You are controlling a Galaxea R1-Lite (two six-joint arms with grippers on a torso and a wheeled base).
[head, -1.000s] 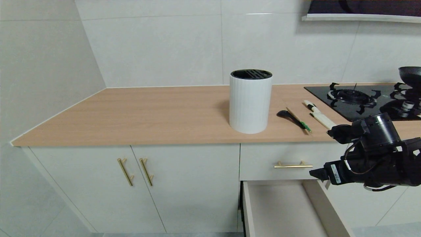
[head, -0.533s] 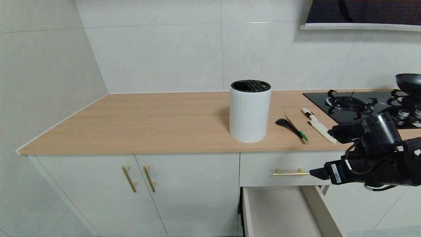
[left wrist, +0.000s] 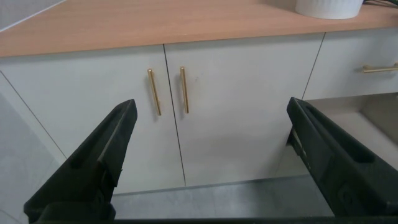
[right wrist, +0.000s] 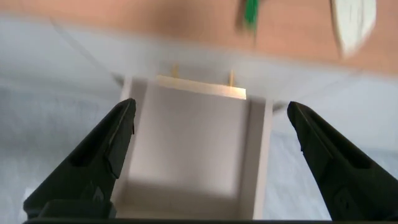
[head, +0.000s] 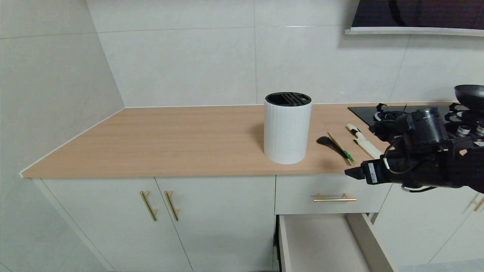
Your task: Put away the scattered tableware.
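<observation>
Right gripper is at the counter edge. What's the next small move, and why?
Probably ease the right gripper forward and down onto the green-tipped stick: its jaws stand open and empty, and the stick lies close by, with the black spoon and white knife beside it.

Place: domestic kitchen.
Evidence: wood-look countertop (head: 170,139) along tiled wall (head: 181,64). Black glass gas hob (head: 361,110) with burner grates, dark pan (head: 470,94) on it. Range hood (head: 412,17) above hob. Pale base cabinets (head: 113,226) with brass bar handles (head: 146,206). Drawer (head: 321,241) pulled open below counter.
On counter: white ribbed utensil holder (head: 287,132) with slotted black top. Near it: black spoon (head: 327,141), chopsticks (head: 340,145), pale knife (head: 361,140).
</observation>
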